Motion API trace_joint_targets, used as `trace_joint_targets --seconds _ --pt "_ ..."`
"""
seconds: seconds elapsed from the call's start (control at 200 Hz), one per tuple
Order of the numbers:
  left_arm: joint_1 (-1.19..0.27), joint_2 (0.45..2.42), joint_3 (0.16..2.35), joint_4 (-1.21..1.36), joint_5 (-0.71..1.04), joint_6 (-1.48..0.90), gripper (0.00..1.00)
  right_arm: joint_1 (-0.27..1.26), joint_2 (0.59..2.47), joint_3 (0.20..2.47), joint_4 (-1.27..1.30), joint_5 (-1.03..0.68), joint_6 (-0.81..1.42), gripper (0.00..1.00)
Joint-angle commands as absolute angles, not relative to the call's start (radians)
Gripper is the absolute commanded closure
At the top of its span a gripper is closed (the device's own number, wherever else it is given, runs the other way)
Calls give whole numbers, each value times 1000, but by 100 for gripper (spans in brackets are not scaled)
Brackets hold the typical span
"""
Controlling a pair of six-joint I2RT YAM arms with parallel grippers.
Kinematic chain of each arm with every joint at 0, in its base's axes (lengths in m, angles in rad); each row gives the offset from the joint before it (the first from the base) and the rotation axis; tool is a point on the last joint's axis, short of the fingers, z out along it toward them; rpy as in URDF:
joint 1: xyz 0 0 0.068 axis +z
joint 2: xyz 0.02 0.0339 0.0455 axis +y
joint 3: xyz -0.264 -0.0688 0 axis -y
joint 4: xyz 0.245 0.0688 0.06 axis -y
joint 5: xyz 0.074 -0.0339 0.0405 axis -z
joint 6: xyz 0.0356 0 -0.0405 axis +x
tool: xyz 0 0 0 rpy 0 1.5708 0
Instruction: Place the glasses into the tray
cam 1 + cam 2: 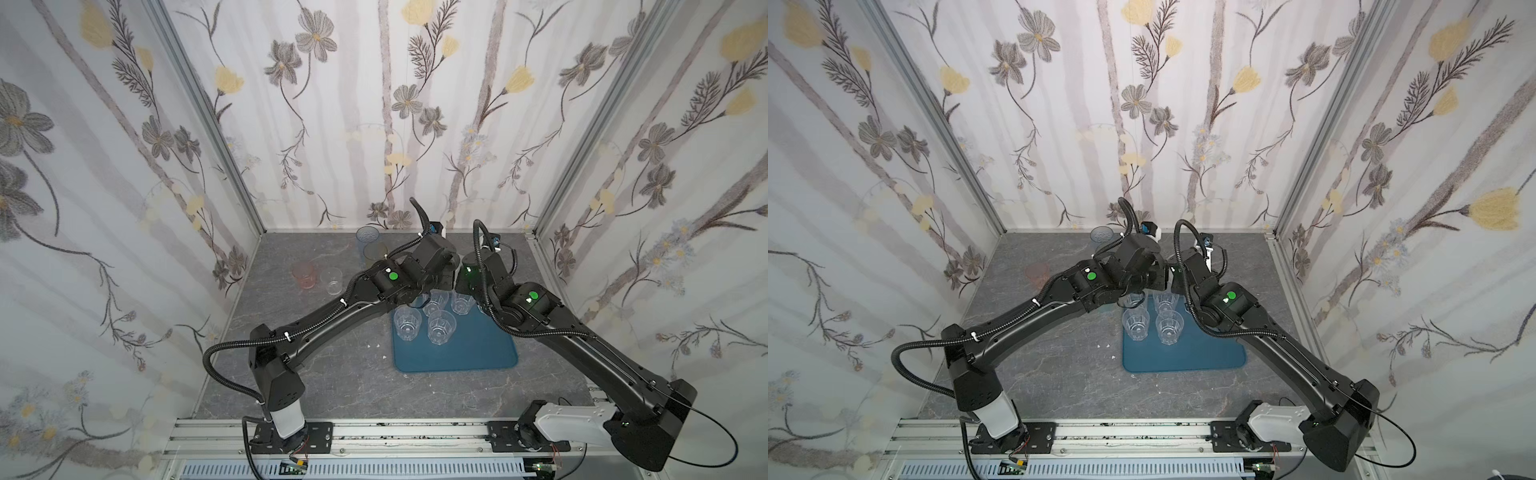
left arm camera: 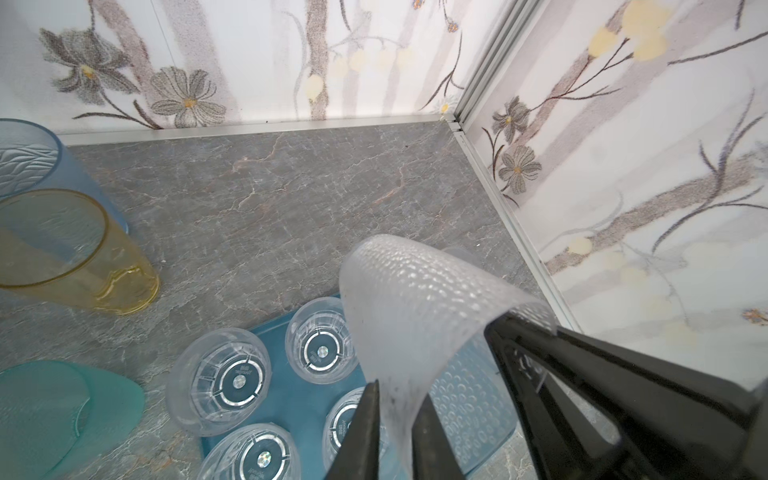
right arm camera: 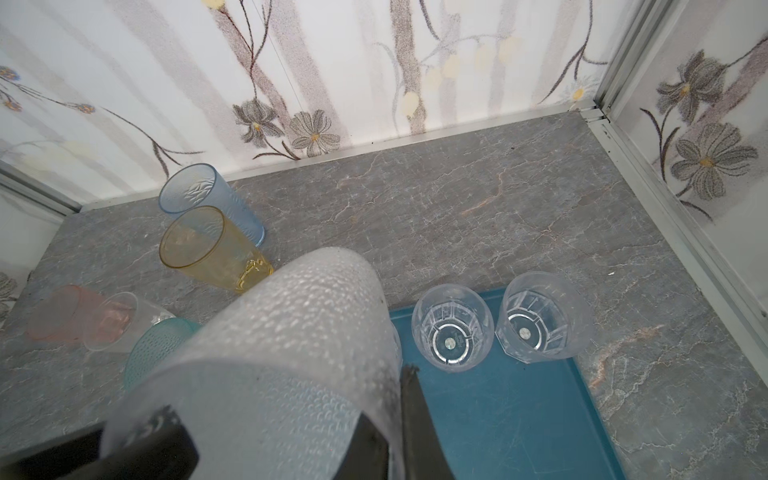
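Glasses (image 1: 441,326) partly in the blue tray (image 1: 457,357); frosted glass (image 3: 291,332) held up above it.

On my wrist feeds the right gripper (image 3: 388,399) is clamped tight on the frosted glass's wall at the rim, one finger inside and one outside. The left gripper (image 2: 397,395) straddles another part of that wall with its fingers close together, and I cannot tell whether they pinch it. Below, at least four clear faceted glasses (image 1: 407,324) stand upright at the tray's far end. Off the tray on the grey table (image 1: 332,374), I see a blue glass (image 1: 368,237) and an amber glass (image 1: 375,251) near the back wall (image 1: 415,166). A pink glass (image 1: 303,274) stands beside a clear glass (image 1: 332,280), and a teal glass (image 3: 158,349) is near the tray.
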State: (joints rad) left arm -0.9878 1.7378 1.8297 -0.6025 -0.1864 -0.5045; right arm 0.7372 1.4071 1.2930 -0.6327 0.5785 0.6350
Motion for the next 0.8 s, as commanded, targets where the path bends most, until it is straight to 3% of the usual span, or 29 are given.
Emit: trace_joint_targets --seconds 0.0,0.535,0.799 --pt "-989 1726 1849 -550 -124 -494 74 731 1393 1279 -622 531 628 96" --pt "-989 1610 1749 -423 -84 -369 48 675 1299 1180 -638 365 601 100" --pt "-988 1609 1720 -368 -16 -385 45 689 1341 1193 -638 339 628 100"
